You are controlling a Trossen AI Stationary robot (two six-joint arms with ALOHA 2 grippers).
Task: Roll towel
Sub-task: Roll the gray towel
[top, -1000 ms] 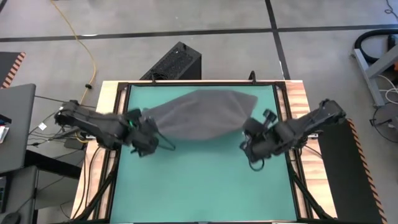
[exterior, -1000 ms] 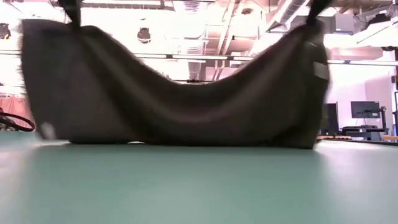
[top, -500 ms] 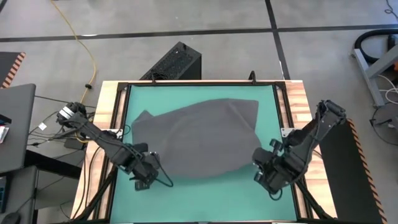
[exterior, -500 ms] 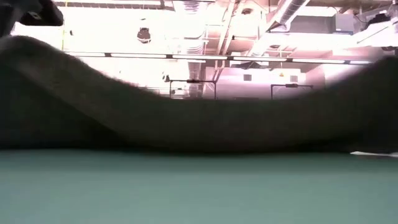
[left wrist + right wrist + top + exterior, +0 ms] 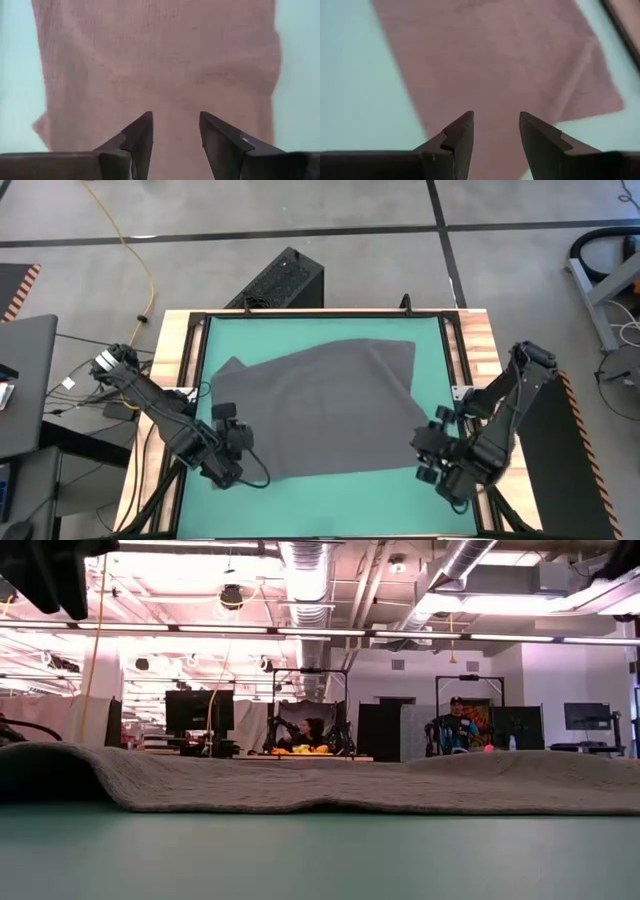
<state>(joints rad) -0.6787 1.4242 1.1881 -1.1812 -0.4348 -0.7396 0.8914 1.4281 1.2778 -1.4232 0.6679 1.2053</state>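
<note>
Left gripper (image 5: 232, 442): near-left towel corner, fingers spread, holding nothing. Right gripper (image 5: 432, 448): near-right corner, fingers likewise spread and empty. Dark grey towel (image 5: 318, 405): lying flat, slightly askew, across the middle of the green table (image 5: 330, 500). Beyond: workstations with monitors (image 5: 198, 712).

The towel (image 5: 320, 405) is soft, matt grey cloth with a fine looped, slightly fuzzy weave that shows clearly along its near edge in the low view (image 5: 330, 785). It lies on a smooth green table mat (image 5: 330, 500) with a faint sheen. The table's side strips (image 5: 480, 340) look like pale bare wood, framed by dark metal rails. The gripper fingers (image 5: 140, 137) are dark, hard, matt plastic or metal.
</note>
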